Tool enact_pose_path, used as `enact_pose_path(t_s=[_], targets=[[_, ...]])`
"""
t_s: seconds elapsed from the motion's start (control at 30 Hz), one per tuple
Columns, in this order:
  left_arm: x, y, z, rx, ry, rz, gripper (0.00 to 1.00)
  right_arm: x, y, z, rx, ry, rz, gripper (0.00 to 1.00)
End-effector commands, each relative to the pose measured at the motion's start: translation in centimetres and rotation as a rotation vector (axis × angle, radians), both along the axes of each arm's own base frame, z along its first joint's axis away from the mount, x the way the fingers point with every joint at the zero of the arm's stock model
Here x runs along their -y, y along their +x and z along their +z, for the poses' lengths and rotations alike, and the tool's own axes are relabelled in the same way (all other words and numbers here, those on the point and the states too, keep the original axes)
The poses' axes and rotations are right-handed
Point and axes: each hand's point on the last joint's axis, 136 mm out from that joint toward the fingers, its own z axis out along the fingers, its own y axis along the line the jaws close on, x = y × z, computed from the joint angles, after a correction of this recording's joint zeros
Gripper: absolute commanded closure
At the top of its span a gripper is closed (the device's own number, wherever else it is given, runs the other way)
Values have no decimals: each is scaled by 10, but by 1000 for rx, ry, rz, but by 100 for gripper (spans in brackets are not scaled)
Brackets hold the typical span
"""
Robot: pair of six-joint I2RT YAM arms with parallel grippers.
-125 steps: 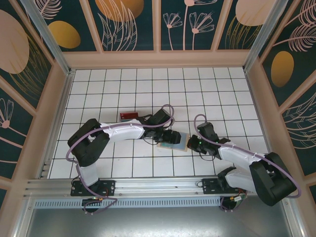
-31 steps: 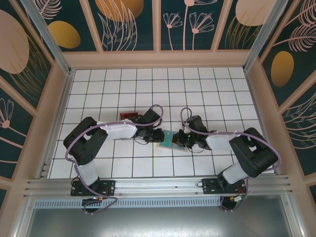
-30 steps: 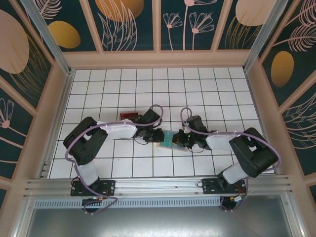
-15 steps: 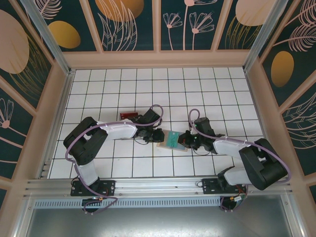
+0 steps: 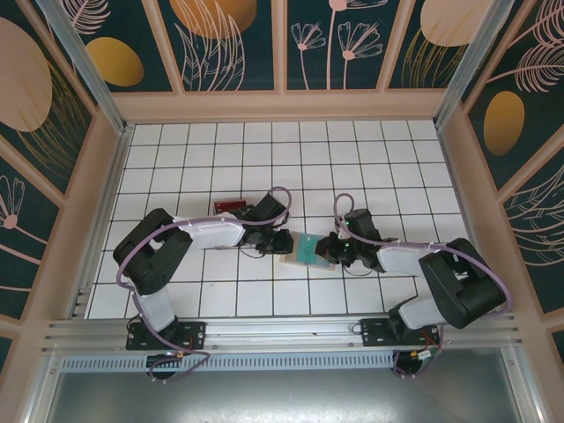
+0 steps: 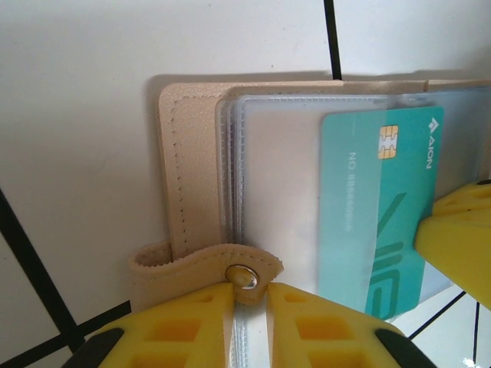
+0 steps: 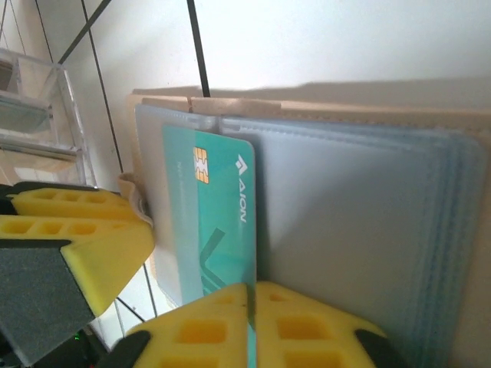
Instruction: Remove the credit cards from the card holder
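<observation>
The card holder lies open on the tiles between my two grippers, tan with clear sleeves. A teal-green credit card sticks partway out of a sleeve. My left gripper is shut on the holder's edge, pinching the snap strap and the sleeve edges. From the other side my right gripper is shut on the teal card's long edge. In the top view the left gripper and right gripper flank the teal card. A red card lies to the back left.
A clear plastic tray stands just behind the left gripper, with the red card at it. Wooden walls ring the white tiled table. Both forearms lie low across the middle of the table.
In the last second my right wrist has eased back to the right and its elbow has swung out, uncovering more of the teal card. The left gripper has moved left and closed on the holder, and is now still.
</observation>
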Motion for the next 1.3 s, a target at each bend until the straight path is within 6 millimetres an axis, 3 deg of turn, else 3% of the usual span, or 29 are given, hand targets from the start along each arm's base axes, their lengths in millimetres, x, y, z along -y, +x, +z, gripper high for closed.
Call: enact_pose_path(t_s=[0.0,0.2,0.4,0.53,0.63,0.67,0.73,0.87,1.0,1.07,1.27], targets=[[-12,-14,-17,-56,56,7,79,7,3,-1,6,-20,-24,100],[-14,-14,-17,-51,66,5,78,30,-5,2,18,-37,-62,100],[-12,-9,-10,-38,59,18,73,48,-8,24,96,-49,-75,100],[7,11,27,25,-29,47,61,55,-2,47,170,-30,-91,100],[21,23,59,57,-145,75,53,52,3,68,233,27,-85,100],[25,26,65,53,-181,86,53,50,4,76,250,58,-76,100],[34,33,97,75,-309,103,52,42,5,91,287,125,-49,100],[45,37,130,75,-476,106,53,30,8,118,350,235,-4,100],[50,40,145,65,-563,114,56,21,7,140,393,323,41,100],[47,36,137,43,-560,120,58,19,7,145,404,347,50,100],[49,32,138,20,-594,113,60,16,9,156,431,390,55,100]])
